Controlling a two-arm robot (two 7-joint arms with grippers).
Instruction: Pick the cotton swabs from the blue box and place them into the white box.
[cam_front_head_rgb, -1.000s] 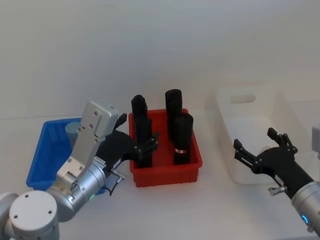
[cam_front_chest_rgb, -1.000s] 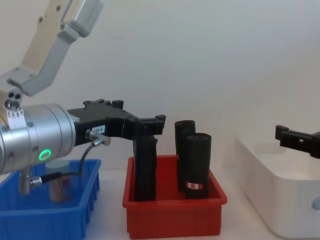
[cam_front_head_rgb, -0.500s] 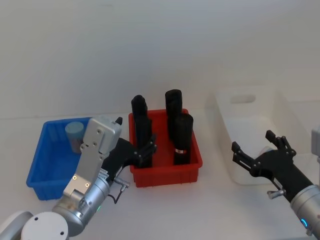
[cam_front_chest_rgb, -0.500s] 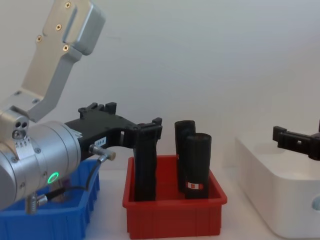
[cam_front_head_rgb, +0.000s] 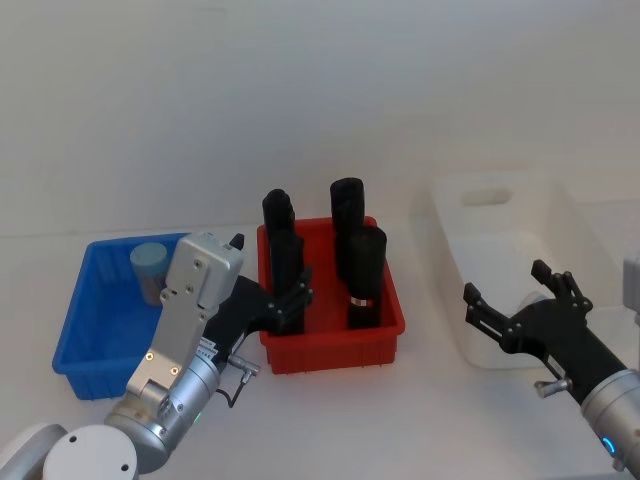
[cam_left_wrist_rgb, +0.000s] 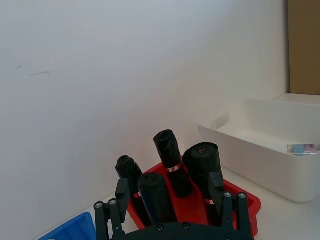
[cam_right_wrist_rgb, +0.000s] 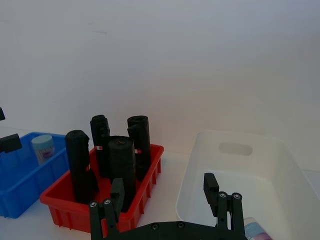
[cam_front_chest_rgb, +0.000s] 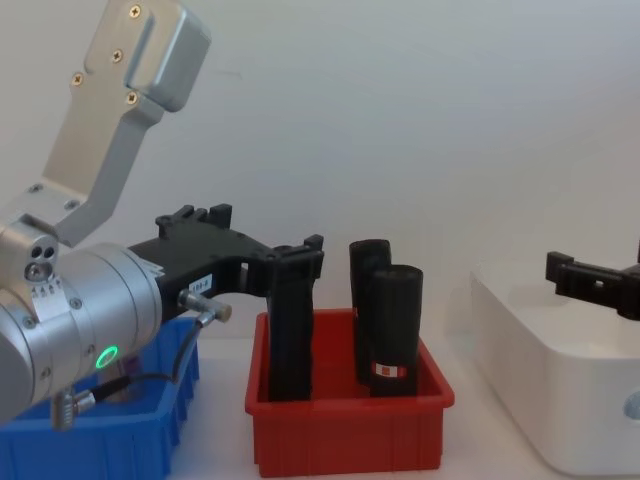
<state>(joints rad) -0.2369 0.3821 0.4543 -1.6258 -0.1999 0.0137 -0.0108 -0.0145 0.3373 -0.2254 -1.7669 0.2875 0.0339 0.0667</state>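
White wall behind, white table (cam_front_head_rgb: 330, 420) below, three boxes in a row. The left claw (cam_left_wrist_rgb: 169, 190) is held level, well above the table, at the near right corner of the blue box (cam_front_head_rgb: 95, 335), just beside the red bin (cam_front_head_rgb: 335, 345), with its fingers spread wide and holding nothing. One swab jar (cam_front_head_rgb: 149, 268) stands upright at the far end of the blue box, well clear of that claw. Four black cylinders (cam_front_head_rgb: 363, 270) stand in the red bin. The right claw (cam_front_head_rgb: 506, 282) hovers at the near edge of the white box (cam_front_head_rgb: 500, 200), fingers apart and empty. A second jar (cam_right_wrist_rgb: 254, 231) sits inside, partly hidden.
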